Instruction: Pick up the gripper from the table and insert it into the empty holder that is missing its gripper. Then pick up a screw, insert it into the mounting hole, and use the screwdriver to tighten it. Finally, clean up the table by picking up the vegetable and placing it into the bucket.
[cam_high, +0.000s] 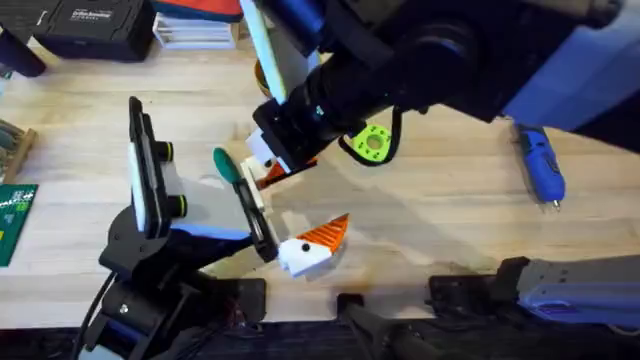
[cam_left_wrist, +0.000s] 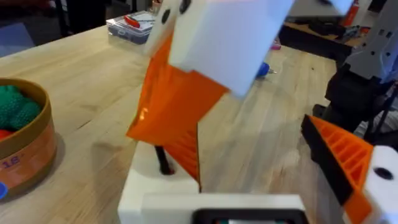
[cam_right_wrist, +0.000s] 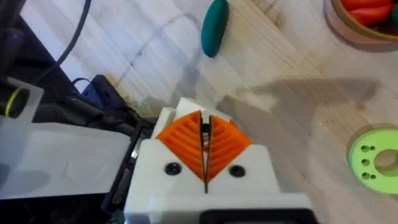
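The black-and-blue right arm (cam_high: 420, 60) looms large under the overhead camera, reaching across the middle so that the right gripper (cam_right_wrist: 205, 149), white with orange ribbed pads, comes down on the plain white plastic holder (cam_left_wrist: 186, 193) at the far finger position of the left arm. Its pads are pressed together on a thin dark pin (cam_left_wrist: 163, 160), probably the screw, whose lower end meets the holder's top, as if being fed into the mounting hole. The left gripper (cam_left_wrist: 249, 180) is spread wide and grasps nothing, apparently just presenting the holder steadily; its other finger, an orange wedge on a white block (cam_high: 318, 242), sits on the near side. The bright green round plastic disc (cam_high: 372, 143) lies on the wooden counter (cam_high: 450, 220) just right of the right gripper, under the arm. The stubby blue screwdriver (cam_high: 540, 165) lies well to the right. The orange-brown bucket (cam_left_wrist: 25, 143), already holding green and red toys, stands farther back. A dark green oblong toy (cam_high: 226, 165) lies just left of the holder, close enough to crowd the work.
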